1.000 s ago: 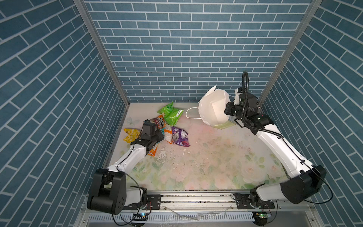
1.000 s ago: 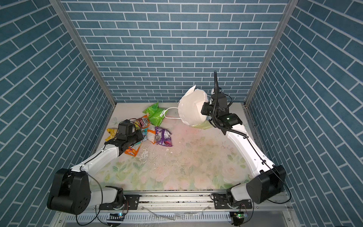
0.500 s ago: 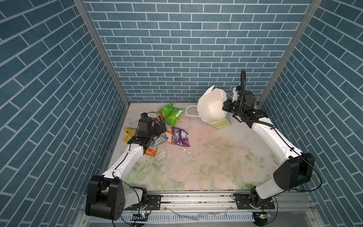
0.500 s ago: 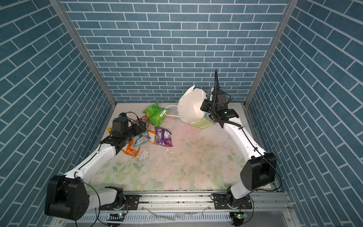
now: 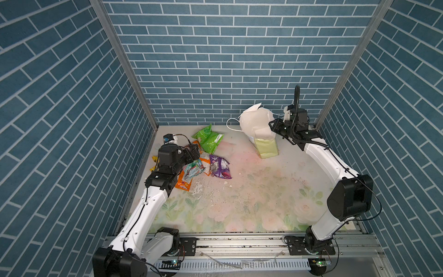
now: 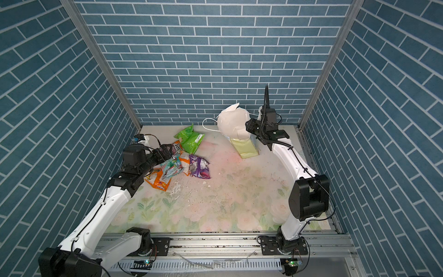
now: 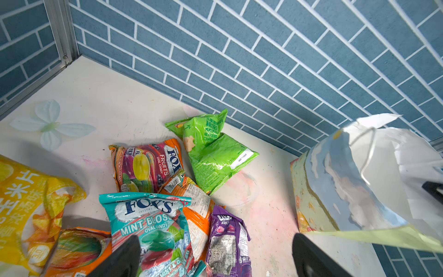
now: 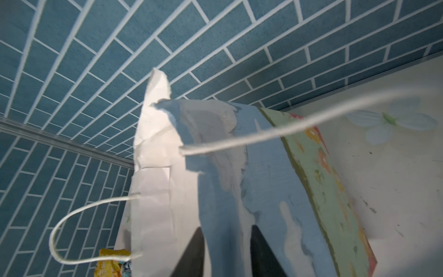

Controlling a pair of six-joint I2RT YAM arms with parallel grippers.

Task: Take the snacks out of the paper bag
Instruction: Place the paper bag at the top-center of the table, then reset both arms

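Note:
Several snacks lie in a heap at the back left in both top views: a green packet (image 5: 211,140) (image 6: 190,139), a purple one (image 5: 220,166), a teal mint one (image 5: 193,169) and an orange one (image 5: 183,183). My left gripper (image 5: 194,153) (image 7: 215,239) hovers open over that heap, holding nothing. The left wrist view also shows a yellow packet (image 7: 21,208) and a fruit-print packet (image 7: 148,165). The paper bag (image 5: 265,146) (image 6: 244,148) (image 7: 335,187) stands at the back right, its torn white top crumpled. My right gripper (image 5: 273,126) (image 8: 226,235) has its jaws apart, one on each side of the bag's wall (image 8: 263,179).
The blue brick back wall is close behind the bag and the green packet. A white cord handle (image 5: 231,124) loops out from the bag toward the heap. White flakes (image 5: 203,189) are scattered on the floral mat. A metal rail (image 5: 239,242) runs along the front edge.
My left gripper opened, left the teal packet on the heap and rose slightly. My right arm carried the bag back and down until it stands on the table, and its jaws have parted.

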